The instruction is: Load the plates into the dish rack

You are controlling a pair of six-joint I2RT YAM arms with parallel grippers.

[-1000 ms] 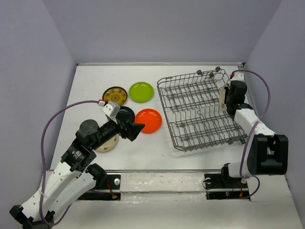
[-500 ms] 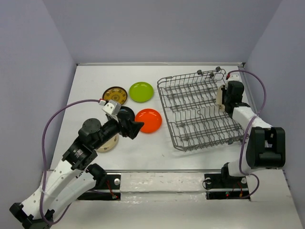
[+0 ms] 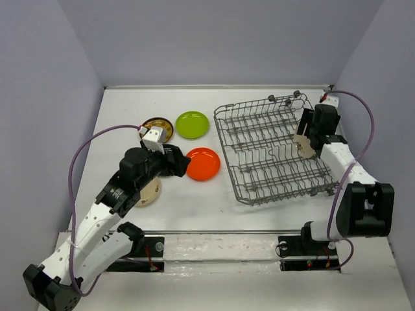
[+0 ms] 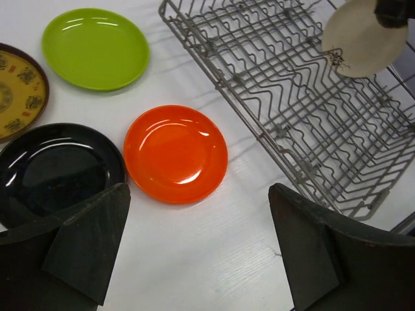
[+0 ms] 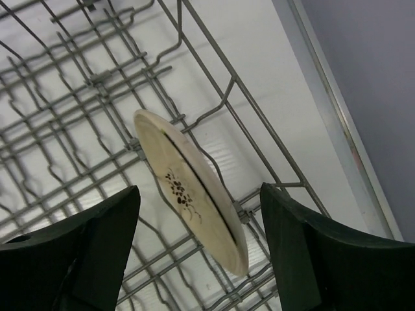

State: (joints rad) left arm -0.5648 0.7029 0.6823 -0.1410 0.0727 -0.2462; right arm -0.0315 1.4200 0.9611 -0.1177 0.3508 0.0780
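Plainly — white table [image 3: 194,206], lilac walls [image 3: 214,39], dish rack [image 3: 275,152]

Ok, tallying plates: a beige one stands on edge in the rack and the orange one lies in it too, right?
No: the orange plate lies on the table beside the dish rack, as the left wrist view shows. The rest holds.

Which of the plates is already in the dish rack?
The beige plate with the dark flower print: it leans on edge in the dish rack, while the others lie flat on the table.
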